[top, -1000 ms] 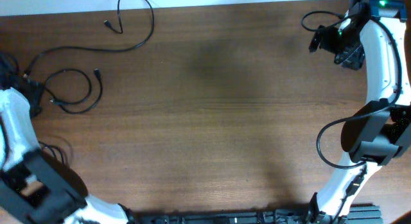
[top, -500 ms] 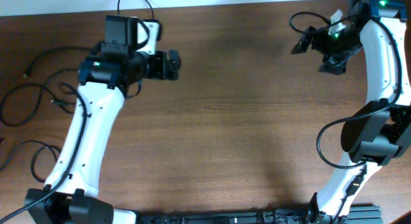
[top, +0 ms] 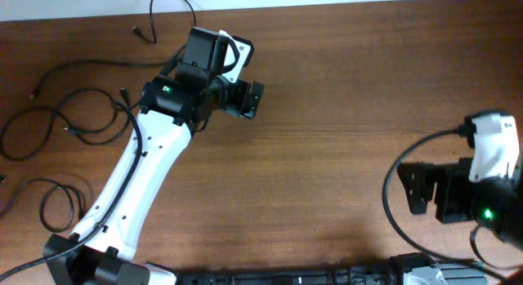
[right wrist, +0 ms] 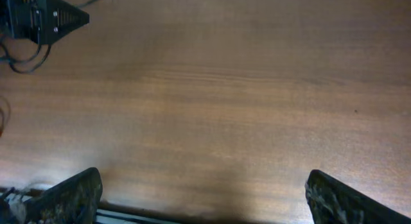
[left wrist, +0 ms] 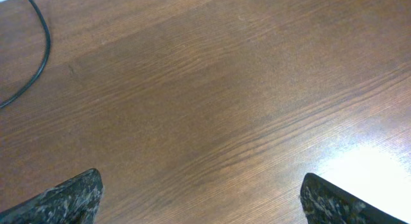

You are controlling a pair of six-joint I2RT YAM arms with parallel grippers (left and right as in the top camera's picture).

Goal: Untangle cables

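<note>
Several thin black cables lie loose on the left of the wooden table in the overhead view: one long strand (top: pixel 90 64) curving up to the back edge, a loop (top: pixel 98 91) beside the left arm, and more loops (top: pixel 24 116) by the left edge. My left gripper (top: pixel 257 100) is open and empty over bare wood, right of the cables. In the left wrist view one cable (left wrist: pixel 47 41) curves through the top left corner, far from the left gripper (left wrist: pixel 205 201). My right gripper (top: pixel 411 188) is open and empty at the front right, and the right wrist view shows the gripper (right wrist: pixel 205 198) over bare wood.
The table's (top: pixel 327 113) back edge meets a white surface at the top. A dark rail (top: pixel 286 278) runs along the front edge. The right arm's thick black wire (top: pixel 392 183) loops beside it. My left arm's gripper shows in the right wrist view (right wrist: pixel 38 15).
The left arm swung from the far left edge to the upper middle of the table. The right arm pulled back from the back right corner to the front right.
</note>
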